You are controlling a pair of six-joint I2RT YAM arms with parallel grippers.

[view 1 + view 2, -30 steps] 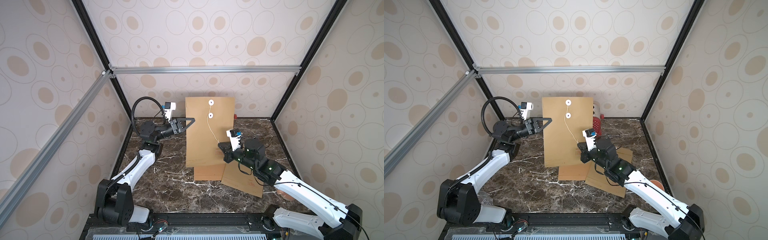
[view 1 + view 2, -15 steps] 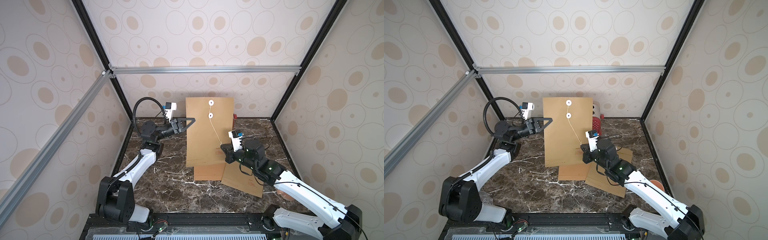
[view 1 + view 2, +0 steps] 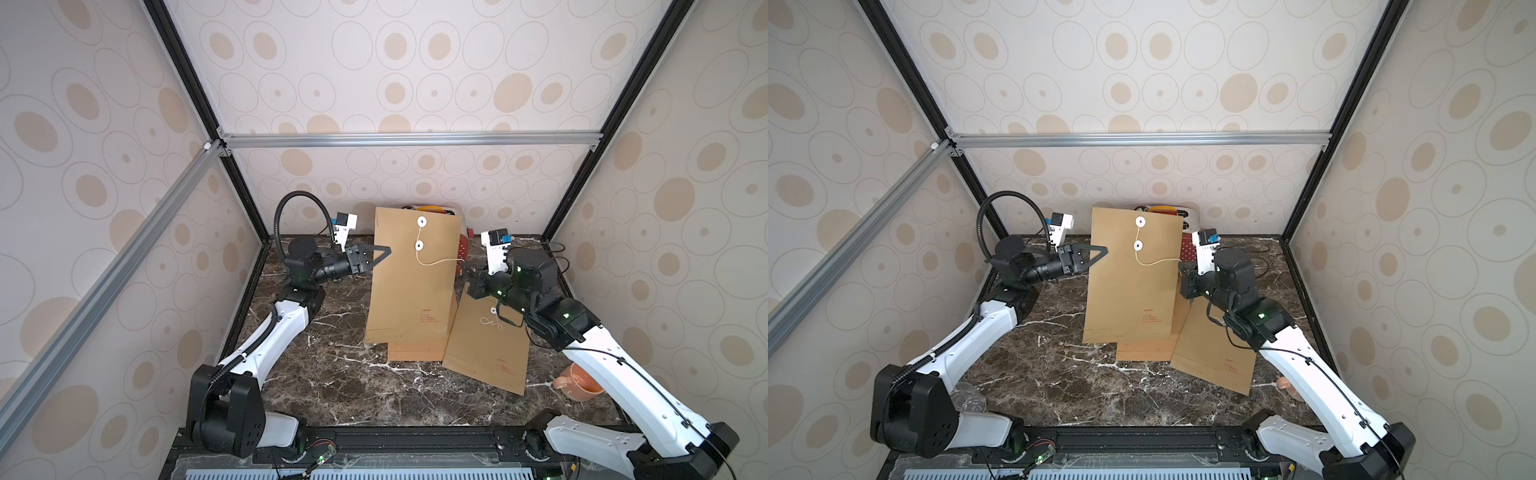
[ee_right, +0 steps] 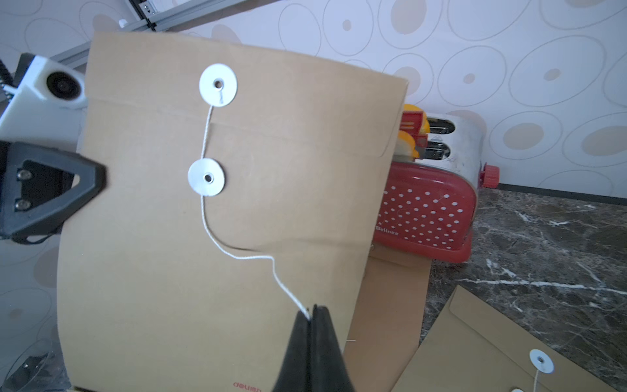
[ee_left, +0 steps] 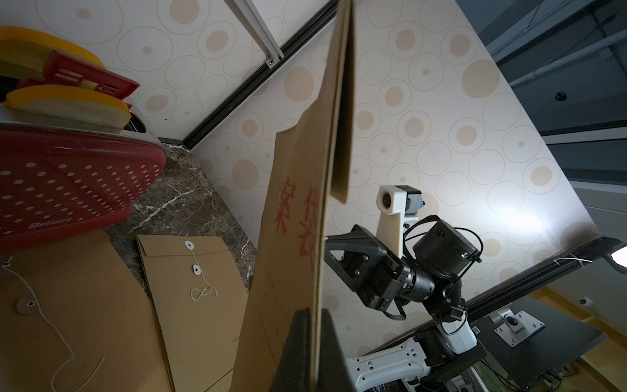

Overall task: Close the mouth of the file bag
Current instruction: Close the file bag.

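The left gripper keeps the file bag upright over the counter, jaws clamped on its edge. The flap is down. The right gripper, jaws pinching the string, has not yet wound it around the lower disc.

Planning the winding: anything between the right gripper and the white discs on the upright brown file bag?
Nothing visible. The right gripper pinches the white string; the brown paper file bag is bare up to its lower white disc.

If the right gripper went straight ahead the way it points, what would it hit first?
Probably the upright file bag: the right gripper, shut on its string, faces its front, though depth is unclear.
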